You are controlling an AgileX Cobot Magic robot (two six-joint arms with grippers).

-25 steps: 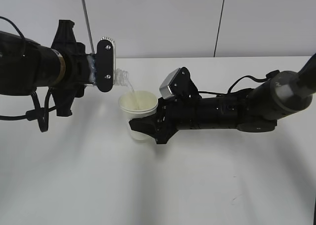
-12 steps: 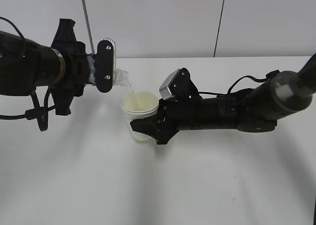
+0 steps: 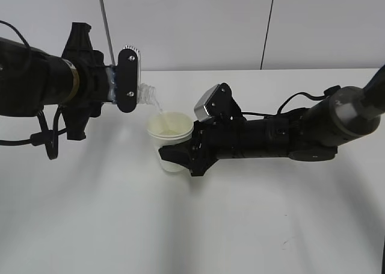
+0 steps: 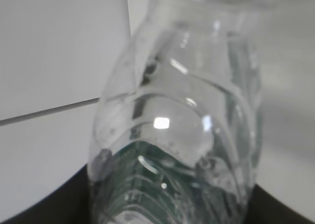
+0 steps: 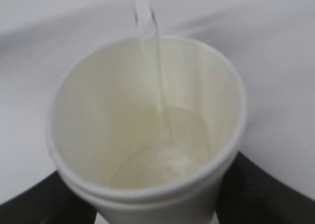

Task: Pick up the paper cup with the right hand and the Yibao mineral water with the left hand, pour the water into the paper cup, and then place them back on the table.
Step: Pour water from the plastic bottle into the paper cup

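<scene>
My left gripper (image 3: 120, 84) is shut on the Yibao mineral water bottle (image 3: 144, 93), which lies tipped sideways with its neck over the paper cup (image 3: 170, 132). A thin stream of water (image 3: 161, 111) runs from the neck into the cup. In the left wrist view the clear bottle (image 4: 177, 125) with its dark green label fills the frame. My right gripper (image 3: 175, 156) is shut on the cup and holds it just above the table (image 3: 240, 226). The right wrist view looks into the cup (image 5: 142, 135), with the stream (image 5: 157, 86) falling into a shallow pool of water.
A thin grey rod (image 3: 105, 21) stands behind the left arm. A dark vertical cable (image 3: 267, 27) hangs on the back wall. Cables run along the right arm (image 3: 301, 99). The white tabletop stretches wide in front of both arms.
Almost nothing moved. The cup shifted a little to the right under the bottle neck about a second ago, and the water keeps pouring.
</scene>
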